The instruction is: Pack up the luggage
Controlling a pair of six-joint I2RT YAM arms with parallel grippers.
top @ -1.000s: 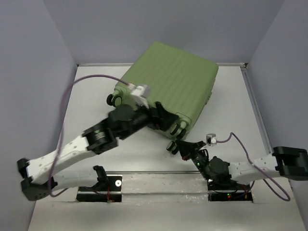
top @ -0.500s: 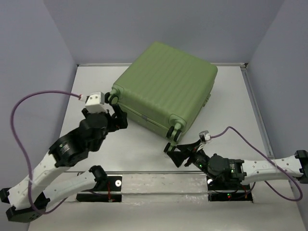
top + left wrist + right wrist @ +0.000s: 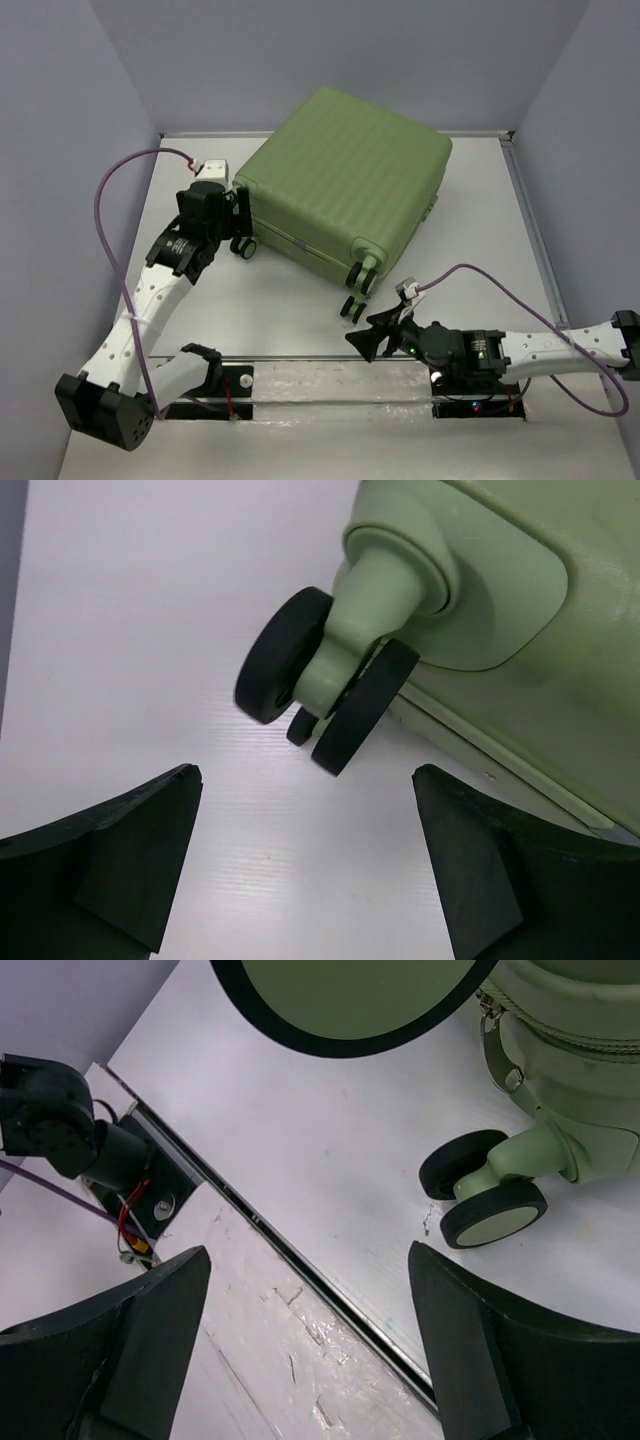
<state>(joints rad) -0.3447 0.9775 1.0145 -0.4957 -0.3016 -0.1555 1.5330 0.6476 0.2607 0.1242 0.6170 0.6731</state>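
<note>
Right gripper [image 3: 372,338]: jaws spread wide, empty, just near-side of the luggage's near wheel corner.
Left gripper [image 3: 238,218]: jaws spread wide, empty, the luggage's left wheel [image 3: 325,695] straight ahead.
Luggage [image 3: 345,170]: closed, lying flat, its wheeled edge facing both arms.

surface: white table [image 3: 300,310] | on it: luggage [image 3: 345,180], closed, lying flat with ribbed shell up, set askew toward the far side | black wheels [image 3: 243,245] along the luggage's near-left side, just over the tabletop | near of the luggage: metal rail [image 3: 330,385] along the table's edge
</note>
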